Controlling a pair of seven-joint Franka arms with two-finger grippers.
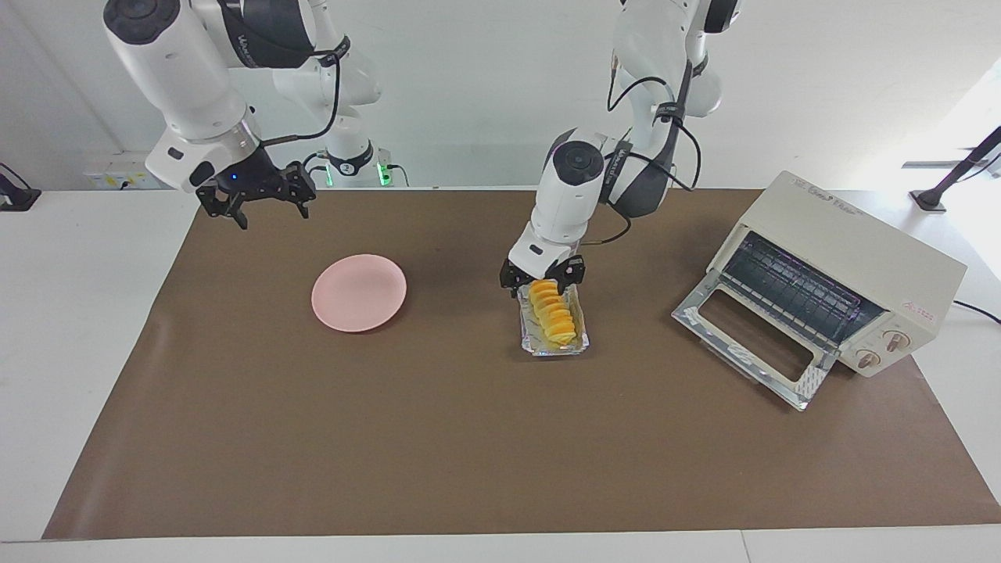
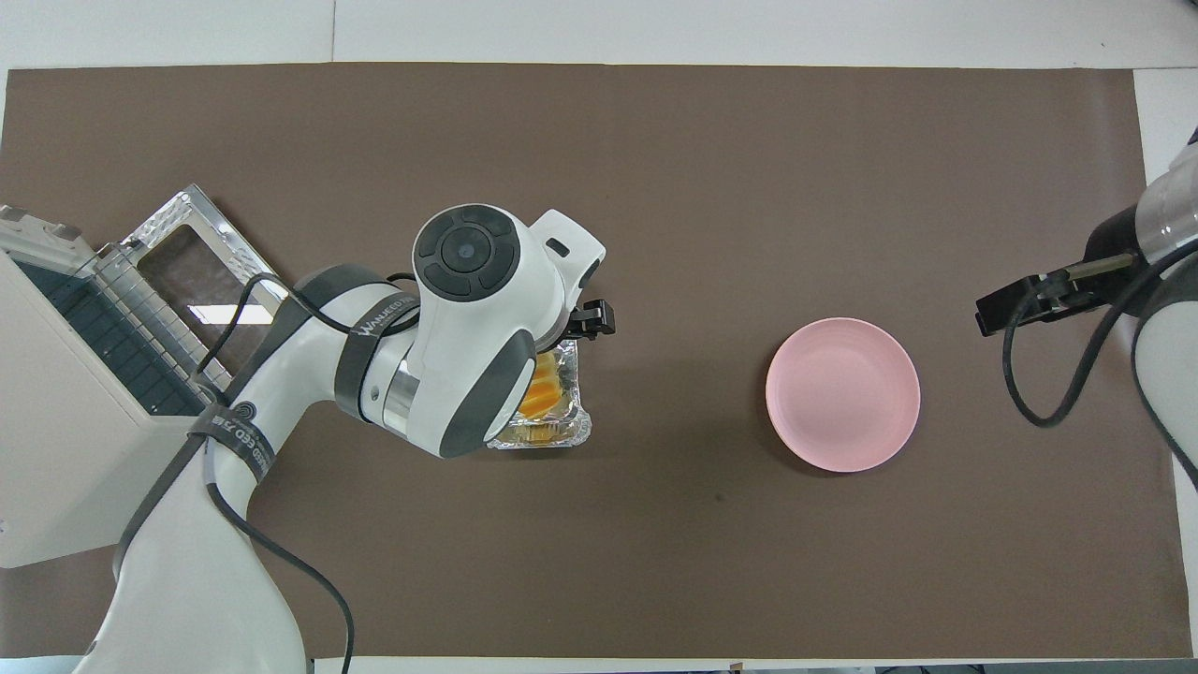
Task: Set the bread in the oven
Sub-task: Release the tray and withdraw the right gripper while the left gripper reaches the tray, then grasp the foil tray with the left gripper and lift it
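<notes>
Step in hand: reaching for bread [image 1: 554, 314], not yet gripped. Bread lies in foil tray [image 1: 577, 344] on counter [image 1: 469, 438], between pink plate [image 1: 359, 292] and toaster oven [image 1: 841, 275].

My left claw [image 1: 543, 278] low over middle of loaf, fingers spread, nothing pinched. Right claw [image 1: 255, 197] moves in air near own end of counter, spread, empty.

Oven door already down, rack free.

Next, in my judgement: lower a little, straddle loaf, close gently, lift clear of tray, carry to rack.
</notes>
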